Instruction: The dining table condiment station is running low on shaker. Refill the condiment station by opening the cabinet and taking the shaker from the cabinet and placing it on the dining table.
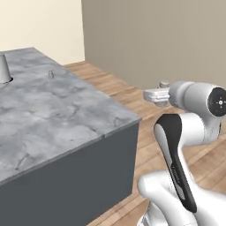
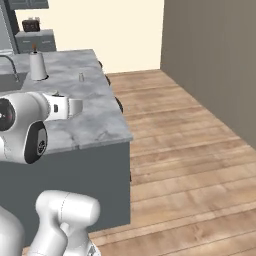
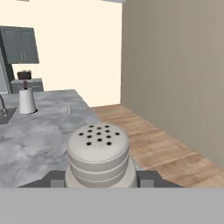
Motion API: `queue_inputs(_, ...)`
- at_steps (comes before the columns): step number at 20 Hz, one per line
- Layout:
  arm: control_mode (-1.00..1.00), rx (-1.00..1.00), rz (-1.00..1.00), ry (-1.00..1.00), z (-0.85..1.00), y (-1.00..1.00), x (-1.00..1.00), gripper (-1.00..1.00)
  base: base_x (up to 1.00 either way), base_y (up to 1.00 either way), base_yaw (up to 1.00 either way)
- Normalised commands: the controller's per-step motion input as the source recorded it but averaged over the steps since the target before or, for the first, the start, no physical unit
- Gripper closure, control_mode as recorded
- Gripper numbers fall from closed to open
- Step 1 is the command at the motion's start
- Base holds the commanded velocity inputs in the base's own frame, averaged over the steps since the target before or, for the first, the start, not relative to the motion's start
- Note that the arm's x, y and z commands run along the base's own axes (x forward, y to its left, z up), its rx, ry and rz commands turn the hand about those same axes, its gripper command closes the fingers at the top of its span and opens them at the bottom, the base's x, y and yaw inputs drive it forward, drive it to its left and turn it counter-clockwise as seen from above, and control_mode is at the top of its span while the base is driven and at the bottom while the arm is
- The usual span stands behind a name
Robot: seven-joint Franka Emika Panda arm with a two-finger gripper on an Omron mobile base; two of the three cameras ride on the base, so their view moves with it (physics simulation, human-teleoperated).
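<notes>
My gripper is closed on the shaker, a pale grey-beige cylinder whose domed cap, dotted with dark holes, sits large in the hand view between my two dark finger tips. From the left base view the hand is held out level, over the wood floor just off the corner of the dining table, with the shaker's cap just showing above it. In the right base view the shaker is mostly hidden behind the hand in front of the marble top.

The table is a grey-white veined marble slab on plain dark grey sides. Farther along it stand a white cone-shaped container with a brown top and, well apart from that, a second tiny shaker.

I judge the shaker to be light, rigid and smooth-sided, so it could slip or twist if squeezed off-centre. The sound place to hold it is across the straight body below the cap, which is where my fingers appear to sit. Being narrow and tall for its base, it will likely tip unless set down upright, flat on the marble, before I let go.
</notes>
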Motion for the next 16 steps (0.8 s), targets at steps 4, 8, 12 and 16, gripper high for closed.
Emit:
queue_inputs(4, 1.0, 0.0, 0.0, 0.0, 0.0, 0.0, 0.0, 1.0, 0.93, -0.59, 0.42)
queue_inputs(8, 1.0, 0.0, 0.0, 0.0, 0.0, 0.0, 0.0, 1.0, 0.94, -0.1, 0.23)
queue_inputs(12, 1.0, 0.0, 0.0, 0.0, 0.0, 0.0, 0.0, 1.0, 0.51, 0.04, 0.19)
queue_inputs(16, -1.0, 0.0, 0.16, 0.16, -0.02, -0.15, 0.33, 1.0, 0.0, 0.0, 0.0)
